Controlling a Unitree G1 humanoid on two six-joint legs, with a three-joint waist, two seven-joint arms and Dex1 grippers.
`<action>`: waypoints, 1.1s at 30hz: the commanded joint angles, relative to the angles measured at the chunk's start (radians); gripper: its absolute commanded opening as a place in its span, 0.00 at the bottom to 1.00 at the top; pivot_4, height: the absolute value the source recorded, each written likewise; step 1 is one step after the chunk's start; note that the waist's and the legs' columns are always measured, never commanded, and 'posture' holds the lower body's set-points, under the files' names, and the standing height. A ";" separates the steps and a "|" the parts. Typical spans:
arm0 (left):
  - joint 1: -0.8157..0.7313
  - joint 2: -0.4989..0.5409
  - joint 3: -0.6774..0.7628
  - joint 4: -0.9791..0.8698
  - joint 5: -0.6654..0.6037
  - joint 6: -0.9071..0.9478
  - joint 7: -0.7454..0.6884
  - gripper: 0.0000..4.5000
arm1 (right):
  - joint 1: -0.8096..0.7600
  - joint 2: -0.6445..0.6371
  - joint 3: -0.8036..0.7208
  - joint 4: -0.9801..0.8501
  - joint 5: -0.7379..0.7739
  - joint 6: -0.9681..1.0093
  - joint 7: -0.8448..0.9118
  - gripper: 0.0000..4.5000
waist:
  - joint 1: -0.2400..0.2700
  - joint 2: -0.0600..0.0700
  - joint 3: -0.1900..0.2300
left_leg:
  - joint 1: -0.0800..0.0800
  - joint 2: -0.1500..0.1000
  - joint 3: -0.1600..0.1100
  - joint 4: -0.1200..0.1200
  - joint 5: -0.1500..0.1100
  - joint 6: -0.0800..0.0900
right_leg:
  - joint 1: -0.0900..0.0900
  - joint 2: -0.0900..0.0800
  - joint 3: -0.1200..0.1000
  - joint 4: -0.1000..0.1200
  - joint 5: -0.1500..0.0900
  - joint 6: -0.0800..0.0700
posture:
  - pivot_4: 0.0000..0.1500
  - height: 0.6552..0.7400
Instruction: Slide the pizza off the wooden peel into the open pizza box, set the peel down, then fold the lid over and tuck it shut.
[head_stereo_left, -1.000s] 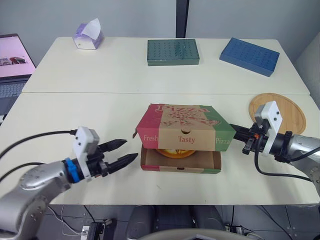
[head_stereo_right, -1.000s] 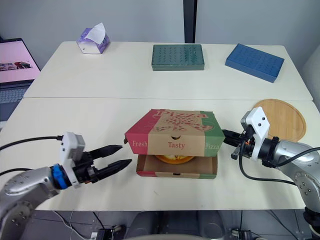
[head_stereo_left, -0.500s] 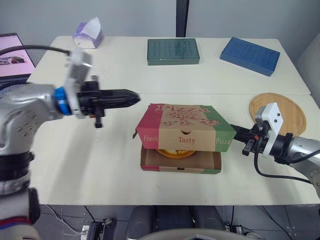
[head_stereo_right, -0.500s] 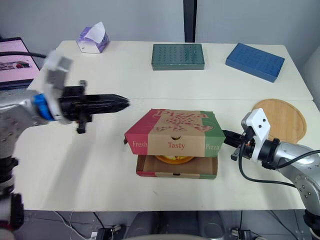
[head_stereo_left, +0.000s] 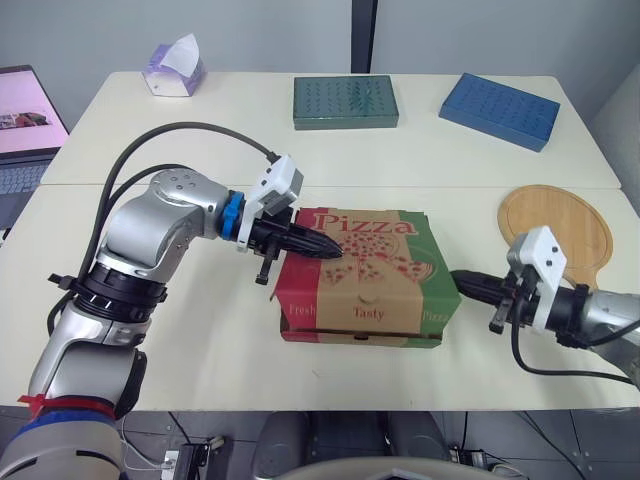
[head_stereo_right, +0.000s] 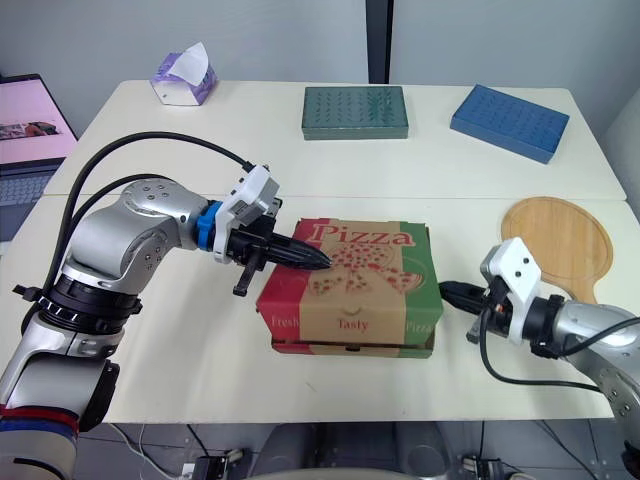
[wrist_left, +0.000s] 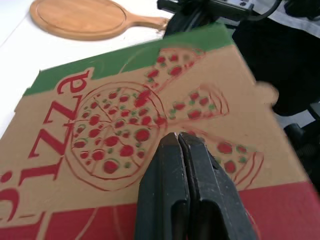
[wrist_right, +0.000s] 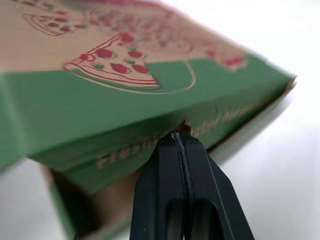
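White tabletop holds the square cardboard pizza box, closed left gripper on top, closed right gripper beside.

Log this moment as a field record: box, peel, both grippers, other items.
pizza box: lid folded down over base; tuck unclear
wooden peel: flat on table, right of box
left gripper: shut, tips on lid top
right gripper: shut, tips at box's green side
others: green box, blue box, tissue box, laptop
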 joint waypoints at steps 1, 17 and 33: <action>0.005 0.004 0.006 -0.007 0.025 -0.025 -0.032 0.00 | 0.031 -0.055 -0.063 -0.025 -0.037 -0.052 0.066 0.00 | -0.001 0.000 0.000 | 0.000 0.000 0.000 0.000 0.000 0.000 | 0.000 0.000 0.000 0.000 0.000 0.000 | 1.00 1.00; 0.032 -0.012 0.023 -0.046 0.054 -0.029 -0.054 0.00 | 0.029 -0.123 -0.181 -0.136 0.128 -0.007 0.165 0.19 | -0.001 0.000 0.000 | 0.001 0.000 0.000 0.000 0.000 0.000 | 0.000 0.000 0.000 0.001 0.000 0.000 | 1.00 1.00; 0.037 -0.035 -0.001 -0.072 0.072 -0.053 -0.079 0.00 | -0.021 -0.138 0.158 -0.158 -0.310 -0.277 0.125 0.89 | -0.001 0.000 0.000 | 0.001 0.000 -0.001 0.001 0.000 0.000 | 0.001 0.000 -0.001 0.001 0.000 0.000 | 1.00 1.00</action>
